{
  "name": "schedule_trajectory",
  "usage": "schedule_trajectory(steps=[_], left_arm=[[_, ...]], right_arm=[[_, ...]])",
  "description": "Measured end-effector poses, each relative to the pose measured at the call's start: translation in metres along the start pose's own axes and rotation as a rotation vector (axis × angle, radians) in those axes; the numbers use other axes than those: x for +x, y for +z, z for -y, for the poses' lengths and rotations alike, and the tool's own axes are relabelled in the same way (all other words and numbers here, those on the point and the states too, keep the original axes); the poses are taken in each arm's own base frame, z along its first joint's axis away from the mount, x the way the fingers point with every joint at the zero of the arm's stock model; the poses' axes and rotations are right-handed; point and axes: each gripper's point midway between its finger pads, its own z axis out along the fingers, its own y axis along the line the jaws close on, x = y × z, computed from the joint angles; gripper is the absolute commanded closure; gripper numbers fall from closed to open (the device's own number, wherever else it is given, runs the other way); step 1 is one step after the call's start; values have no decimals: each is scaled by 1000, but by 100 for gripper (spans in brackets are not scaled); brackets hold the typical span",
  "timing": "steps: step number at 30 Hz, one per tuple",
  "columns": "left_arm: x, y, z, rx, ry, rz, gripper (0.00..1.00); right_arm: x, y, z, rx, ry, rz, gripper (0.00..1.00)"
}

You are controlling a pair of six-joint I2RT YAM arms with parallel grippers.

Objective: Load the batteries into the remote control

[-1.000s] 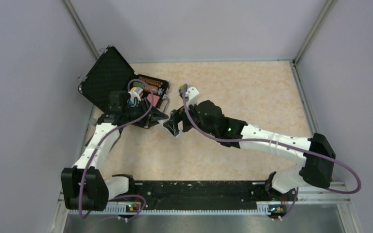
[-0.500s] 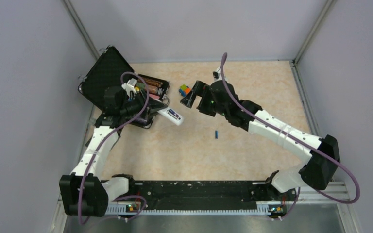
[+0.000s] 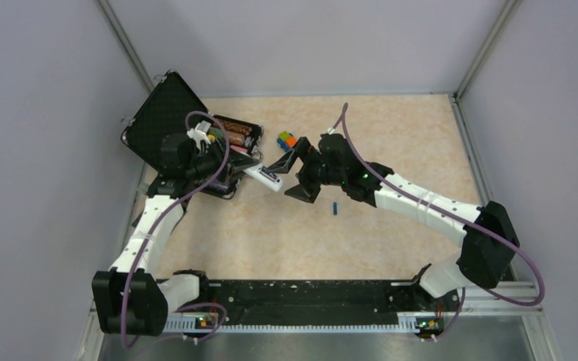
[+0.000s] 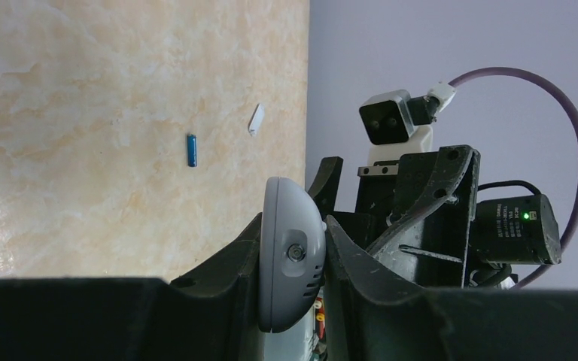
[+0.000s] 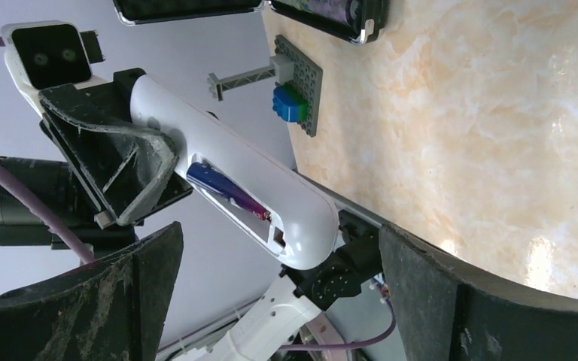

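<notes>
Left claw [image 4: 292, 248] — clamped on the rounded end of the remote control [image 5: 196, 139], whose body is raised above the worktop [image 3: 399, 143] and juts toward the right arm. The battery bay is open and faces the right wrist camera, with one dark blue-purple battery [image 5: 222, 186] seated in it.

Right claw [image 3: 292, 178] — fingers spread wide with nothing between them, just beside the remote control's free end.

Blue battery [image 3: 335, 208] — loose on the worktop, near the right claw.

Small white piece [image 4: 256, 119] — lies on the worktop beyond the blue battery.

Grey toy-brick plate and open black case [image 3: 167, 113] — at the far left of the worktop.
</notes>
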Motion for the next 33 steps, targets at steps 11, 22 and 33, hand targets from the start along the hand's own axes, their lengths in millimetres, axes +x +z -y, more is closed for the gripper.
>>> schedule_trajectory(steps=[11, 22, 33], left_arm=[[-5, 2, 5, 10, 5, -3, 100], [-7, 2, 11, 22, 27, -7, 100], [-5, 2, 11, 26, 45, -15, 100]], right_arm=[[2, 14, -3, -16, 58, -30, 1], [-1, 22, -15, -41, 80, -27, 1], [-3, 25, -25, -68, 88, -28, 1]])
